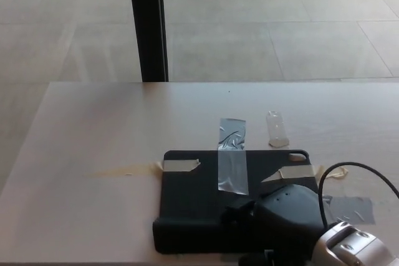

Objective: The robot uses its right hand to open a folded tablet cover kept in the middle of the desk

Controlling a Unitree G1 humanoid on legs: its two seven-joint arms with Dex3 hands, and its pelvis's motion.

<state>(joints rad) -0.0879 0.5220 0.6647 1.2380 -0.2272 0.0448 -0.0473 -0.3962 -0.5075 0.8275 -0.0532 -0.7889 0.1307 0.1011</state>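
From my feed, closest to the camera is the right hand (280, 219), sitting on the near right part of the tablet cover (206, 207) with its black back toward me, so I honestly can't tell if the fingers are clamped on the edge or just resting there. A black cable (358, 175) loops up from the silvery wrist at the bottom right corner. The cover itself is a flat black slab lying closed near the front edge of the desk (93, 129), roughly in the middle, with rounded far corners and a slightly thicker lip along the near side. It's taped down: a wide clear strip (232, 154) runs over its far edge onto the desk, plus two smaller pale tape bits (179, 165) at the far corners. Just beyond it there's a small clear tube-like thing (276, 129) lying on the desk. Further back a dark vertical post (147, 23) stands against the tiled floor (280, 23). Left hand isn't on screen.
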